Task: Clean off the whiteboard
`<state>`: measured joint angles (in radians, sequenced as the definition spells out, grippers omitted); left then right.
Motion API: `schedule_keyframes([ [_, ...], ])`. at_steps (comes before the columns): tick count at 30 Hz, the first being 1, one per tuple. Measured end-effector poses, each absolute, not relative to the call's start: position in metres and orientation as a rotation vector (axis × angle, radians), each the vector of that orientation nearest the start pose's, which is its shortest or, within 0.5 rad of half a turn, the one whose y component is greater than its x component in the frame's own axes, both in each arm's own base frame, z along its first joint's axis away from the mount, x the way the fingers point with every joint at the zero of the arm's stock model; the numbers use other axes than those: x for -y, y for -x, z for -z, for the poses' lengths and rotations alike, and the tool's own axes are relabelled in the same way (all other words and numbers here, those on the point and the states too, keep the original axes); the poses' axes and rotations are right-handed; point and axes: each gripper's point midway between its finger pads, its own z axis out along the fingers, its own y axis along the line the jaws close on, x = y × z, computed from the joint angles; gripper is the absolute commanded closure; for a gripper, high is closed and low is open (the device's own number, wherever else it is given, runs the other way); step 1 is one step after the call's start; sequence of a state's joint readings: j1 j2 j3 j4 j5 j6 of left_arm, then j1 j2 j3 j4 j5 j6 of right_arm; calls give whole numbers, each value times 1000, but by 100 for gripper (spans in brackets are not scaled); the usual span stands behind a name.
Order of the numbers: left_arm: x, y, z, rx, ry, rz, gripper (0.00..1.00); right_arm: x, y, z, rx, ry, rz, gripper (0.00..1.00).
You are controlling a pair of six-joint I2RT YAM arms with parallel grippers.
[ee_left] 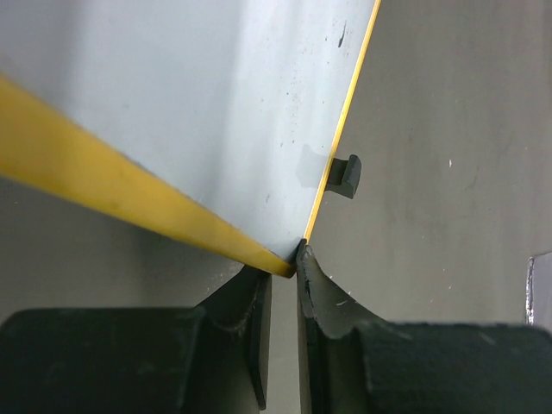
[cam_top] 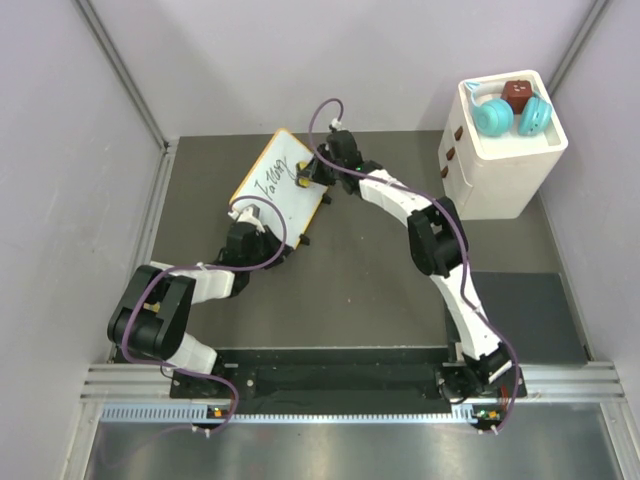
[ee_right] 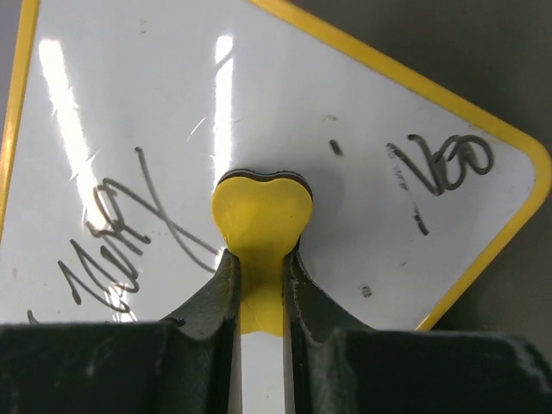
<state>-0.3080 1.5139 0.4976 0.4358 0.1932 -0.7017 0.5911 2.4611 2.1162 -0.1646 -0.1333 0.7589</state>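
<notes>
The whiteboard (cam_top: 275,180), white with a thin yellow frame, lies slantwise on the dark table at back left, with black handwriting (cam_top: 272,180) on it. My left gripper (cam_top: 243,215) is shut on its nearest corner; in the left wrist view the yellow corner (ee_left: 280,259) sits pinched between the fingertips (ee_left: 289,263). My right gripper (cam_top: 306,176) is shut on a small yellow bone-shaped piece (ee_right: 261,216), whose dark underside rests on the whiteboard (ee_right: 362,147). Scribbles lie to its left (ee_right: 112,246) and right (ee_right: 448,164).
A white drawer box (cam_top: 500,170) stands at back right, with two teal round things (cam_top: 512,116) and a brown cube (cam_top: 517,93) on top. A darker mat (cam_top: 525,310) lies at right. Grey walls (cam_top: 60,200) close in both sides. A black foot (ee_left: 347,175) sticks out from the board's edge.
</notes>
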Motion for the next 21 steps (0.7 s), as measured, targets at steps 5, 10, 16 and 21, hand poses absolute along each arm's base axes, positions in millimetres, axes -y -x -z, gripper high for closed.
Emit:
schedule_keyframes([
  [5, 170, -334, -42, -2221, 299, 766, 100, -393, -546, -95, -2256, -190, -921, 100],
  [10, 171, -334, -44, -2215, 284, 767, 100, -363, -552, -67, -2307, -296, -861, 100],
  [16, 174, -334, -48, -2206, 259, 769, 100, -347, -555, -53, -2321, -380, -840, 100],
  [21, 174, -334, -48, -2205, 257, 768, 100, -349, -555, -55, -2319, -378, -851, 100],
])
